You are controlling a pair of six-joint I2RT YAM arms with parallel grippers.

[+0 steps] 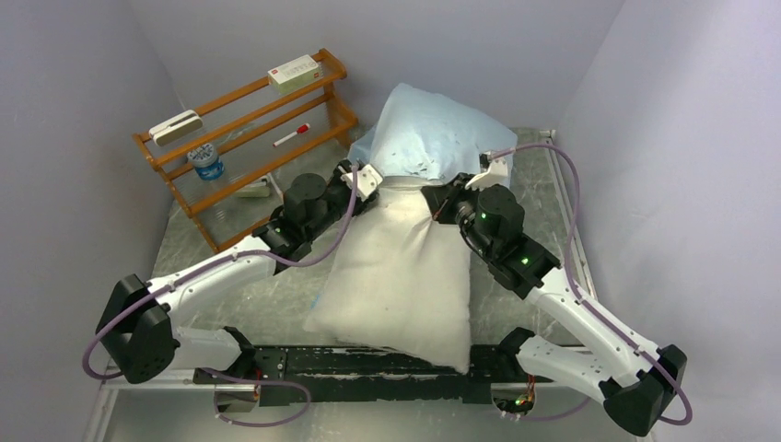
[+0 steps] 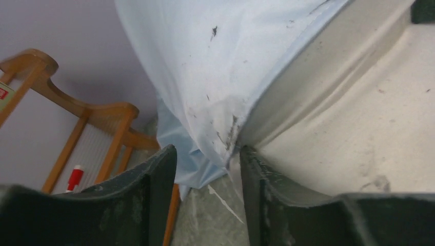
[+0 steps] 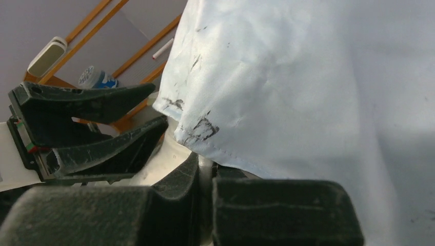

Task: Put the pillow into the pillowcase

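- Pillow (image 1: pixel 401 276) lies lengthwise down the middle of the table (image 1: pixel 276 313), its near edge over the black base rail between the two arms
- Bare table shows left of the pillow up to the left arm; on the right the arm runs close beside the pillow's long edge
- Right gripper (image 3: pixel 206 171) is clenched on the pillow itself, just below the pillowcase's hem, at the pillow's right far corner
- Left gripper (image 2: pixel 208 151) stands released at the left far corner, fingers apart, with the hem just at their tips
- Pillowcase covers only the pillow's far end, rising in a wrinkled hump near the far wall
- Rack (image 2: pixel 107 110) stands far left, just beside the left gripper
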